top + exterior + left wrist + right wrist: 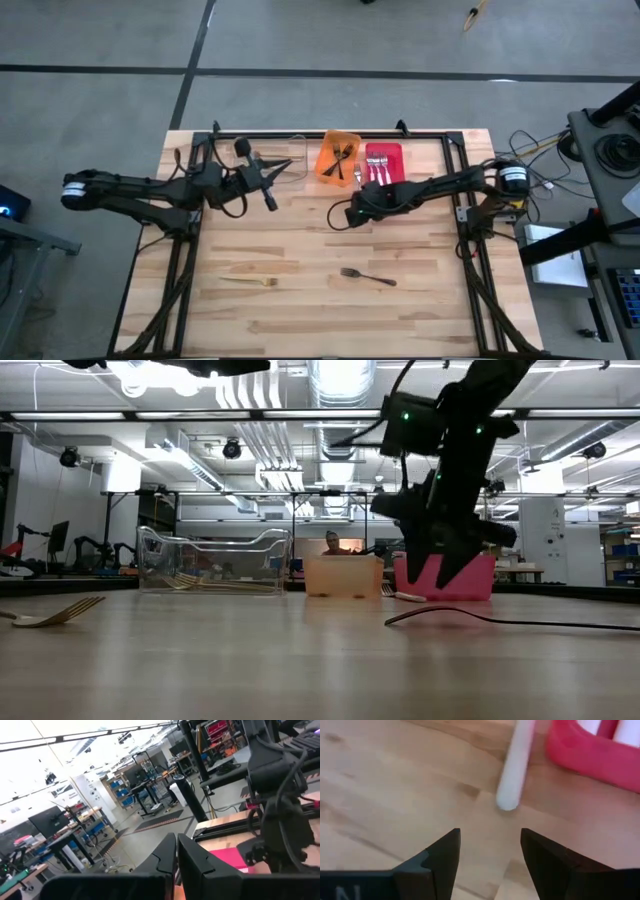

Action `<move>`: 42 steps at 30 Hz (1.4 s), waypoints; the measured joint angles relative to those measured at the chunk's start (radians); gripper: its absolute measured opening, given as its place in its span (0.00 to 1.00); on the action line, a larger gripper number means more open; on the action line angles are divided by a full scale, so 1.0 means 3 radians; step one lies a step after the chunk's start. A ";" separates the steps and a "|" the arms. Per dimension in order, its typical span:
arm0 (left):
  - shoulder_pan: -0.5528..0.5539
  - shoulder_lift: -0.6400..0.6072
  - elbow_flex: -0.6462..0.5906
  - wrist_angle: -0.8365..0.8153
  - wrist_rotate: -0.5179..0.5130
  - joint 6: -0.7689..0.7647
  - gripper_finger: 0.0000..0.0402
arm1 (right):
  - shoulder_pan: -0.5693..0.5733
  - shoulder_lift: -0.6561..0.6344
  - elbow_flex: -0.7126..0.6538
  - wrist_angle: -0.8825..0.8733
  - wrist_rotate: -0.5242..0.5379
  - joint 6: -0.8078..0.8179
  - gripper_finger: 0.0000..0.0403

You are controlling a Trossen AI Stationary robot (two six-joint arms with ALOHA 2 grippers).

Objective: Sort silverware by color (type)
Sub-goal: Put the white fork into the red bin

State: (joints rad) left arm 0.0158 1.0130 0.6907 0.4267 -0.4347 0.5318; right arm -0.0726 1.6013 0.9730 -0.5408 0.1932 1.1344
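Note:
My right gripper [490, 851] is open and hovers above the bare wood, just short of the free end of a pale-handled utensil [516, 767]. That utensil [357, 178] lies on the table beside the red bin [384, 163], which holds other silver pieces. The orange bin [338, 157] holds black forks. In the low view the clear bin [215, 563] has gold forks in it. A gold fork [250, 281] and a black fork [368, 277] lie near the table's near edge. My left gripper [176, 856] is shut, raised beside the clear bin [287, 150].
The three bins stand in a row along the table's far edge, inside a black frame [330, 135]. Bare wood lies between the bins and the two loose forks. The right arm [440, 510] hangs over the table's middle in the low view.

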 joint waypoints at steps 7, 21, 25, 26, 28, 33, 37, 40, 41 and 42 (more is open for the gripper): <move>0.0001 -0.0041 0.0000 0.0070 -0.0003 0.0179 0.00 | -0.0033 0.0244 0.0056 -0.0004 0.0269 0.0023 0.48; 0.0047 -0.0048 0.0000 0.0079 -0.0170 0.0309 0.00 | -0.0028 0.0600 0.0344 -0.0015 0.0516 -0.0088 0.42; 0.0053 -0.0048 0.0000 0.0060 -0.0187 0.0311 0.00 | -0.0028 0.0634 0.0359 -0.0013 0.0503 -0.0118 0.40; 0.0056 -0.0048 0.0000 0.0060 -0.0187 0.0311 0.00 | -0.0027 0.0634 0.0359 -0.0014 0.0502 -0.0119 0.40; 0.0061 -0.0048 0.0000 0.0062 -0.0186 0.0311 0.00 | -0.0027 0.0624 0.0356 -0.0013 0.0492 -0.0153 0.38; 0.0069 -0.0048 0.0000 0.0062 -0.0187 0.0309 0.00 | -0.0031 0.0622 0.0375 -0.0016 0.0488 -0.0154 0.32; 0.0069 -0.0048 0.0000 0.0061 -0.0187 0.0308 0.00 | -0.0028 0.0622 0.0378 -0.0014 0.0473 -0.0154 0.28; 0.0069 -0.0047 0.0000 0.0061 -0.0186 0.0307 0.00 | -0.0029 0.0622 0.0379 -0.0014 0.0430 -0.0153 0.24; 0.0069 -0.0046 0.0000 0.0061 -0.0186 0.0307 0.00 | -0.0032 0.0622 0.0379 -0.0015 0.0415 -0.0151 0.23; 0.0069 -0.0046 0.0000 0.0061 -0.0186 0.0307 0.00 | -0.0032 0.0622 0.0379 -0.0015 0.0408 -0.0151 0.22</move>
State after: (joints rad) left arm 0.0364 0.9993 0.6907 0.4450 -0.4904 0.6239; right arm -0.0822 1.7878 1.0866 -0.5453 0.3155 1.0889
